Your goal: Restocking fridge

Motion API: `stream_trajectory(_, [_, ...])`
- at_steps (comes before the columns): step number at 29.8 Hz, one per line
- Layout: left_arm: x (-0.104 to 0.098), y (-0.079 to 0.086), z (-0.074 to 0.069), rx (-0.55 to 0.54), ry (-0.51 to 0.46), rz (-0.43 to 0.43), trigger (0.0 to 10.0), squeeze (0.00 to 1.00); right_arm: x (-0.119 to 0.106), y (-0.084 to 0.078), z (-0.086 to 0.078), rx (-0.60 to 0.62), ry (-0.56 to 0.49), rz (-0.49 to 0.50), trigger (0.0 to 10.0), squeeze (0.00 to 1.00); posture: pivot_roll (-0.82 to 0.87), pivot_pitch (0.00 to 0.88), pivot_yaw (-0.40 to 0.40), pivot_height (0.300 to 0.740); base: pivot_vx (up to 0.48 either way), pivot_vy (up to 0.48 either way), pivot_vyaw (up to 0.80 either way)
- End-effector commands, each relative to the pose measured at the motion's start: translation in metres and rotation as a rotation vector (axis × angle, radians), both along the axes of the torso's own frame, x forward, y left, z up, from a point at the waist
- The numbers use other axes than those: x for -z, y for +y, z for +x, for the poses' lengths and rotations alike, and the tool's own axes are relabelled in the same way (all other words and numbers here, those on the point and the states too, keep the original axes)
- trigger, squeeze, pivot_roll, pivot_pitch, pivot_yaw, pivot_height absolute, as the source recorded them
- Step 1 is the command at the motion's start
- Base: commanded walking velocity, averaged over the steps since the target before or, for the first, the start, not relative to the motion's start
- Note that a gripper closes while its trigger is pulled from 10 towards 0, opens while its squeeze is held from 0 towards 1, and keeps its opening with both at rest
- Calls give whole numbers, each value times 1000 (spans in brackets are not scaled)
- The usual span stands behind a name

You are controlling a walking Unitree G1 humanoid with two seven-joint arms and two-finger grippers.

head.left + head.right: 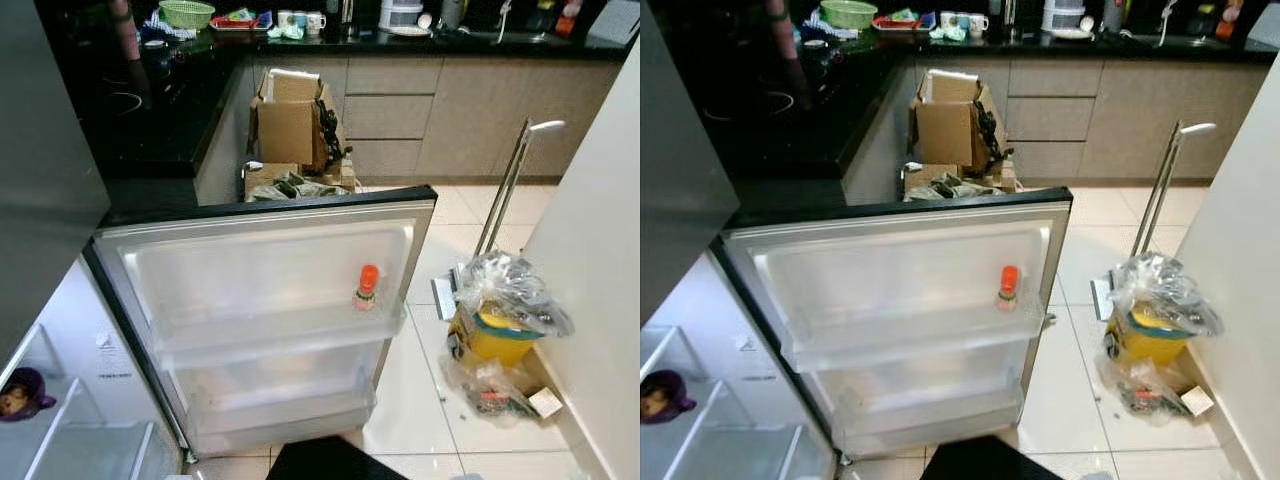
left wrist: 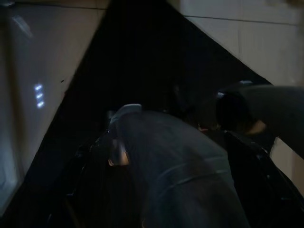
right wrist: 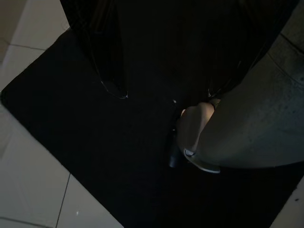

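Head views: you face the open white fridge door point(image 1: 270, 290); a small orange-capped bottle point(image 1: 366, 288) stands at its upper shelf's right end. White tiled floor point(image 1: 420, 380) lies right, then a bagged yellow bin point(image 1: 497, 325).

Wrist views: dark; you cannot tell either claw's opening.

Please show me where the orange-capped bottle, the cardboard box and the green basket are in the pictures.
orange-capped bottle point(image 1: 367, 287), left eye view, on its body below the cap
cardboard box point(image 1: 288, 130), left eye view, on its front face
green basket point(image 1: 186, 14), left eye view, on its outer wall
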State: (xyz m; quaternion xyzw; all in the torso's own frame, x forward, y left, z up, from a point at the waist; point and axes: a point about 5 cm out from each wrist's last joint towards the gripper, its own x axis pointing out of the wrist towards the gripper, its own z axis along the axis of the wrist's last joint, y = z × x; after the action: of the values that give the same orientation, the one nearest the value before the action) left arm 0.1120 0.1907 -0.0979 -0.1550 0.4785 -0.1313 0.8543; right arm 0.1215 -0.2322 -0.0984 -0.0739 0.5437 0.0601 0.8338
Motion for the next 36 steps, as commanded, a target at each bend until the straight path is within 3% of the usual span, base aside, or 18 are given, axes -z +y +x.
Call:
stream_trajectory(1, [4, -3, -7, -24, 29, 6, 10000, 0, 1, 0, -5, -16, 18, -8, 10000, 0, -15, 0, -19, 740, 0, 0, 0])
stream_trajectory(8, [10, -2, -15, -52, 77, 119, 10000, 0, 1, -1, -4, -35, 12, -25, 10000, 0, -18, 0, -27, 740, 0, 0, 0])
stream_trajectory(14, [13, -3, -16, 10, 97, 230, 10000, 0, 5, 9, -8, -101, 39, -22, 10000, 0, -28, 0, -16, 740, 0, 0, 0])
stream_trajectory(20, [10, -11, 0, 35, 70, 245, 10000, 0, 3, 9, -1, -107, 31, -38, 10000, 0, -21, 0, -16, 740, 0, 0, 0])
stream_trajectory(26, [9, -13, 5, 51, 56, 252, 10000, 0, 1, 8, 4, -90, 17, -46, 10000, 0, -23, 0, -17, 740, 0, 0, 0])
stream_trajectory(36, [15, -16, -13, 90, 123, 258, 10000, 0, 0, 4, 6, -75, 12, -66, 10000, 0, -55, 0, -6, 740, 0, 0, 0])
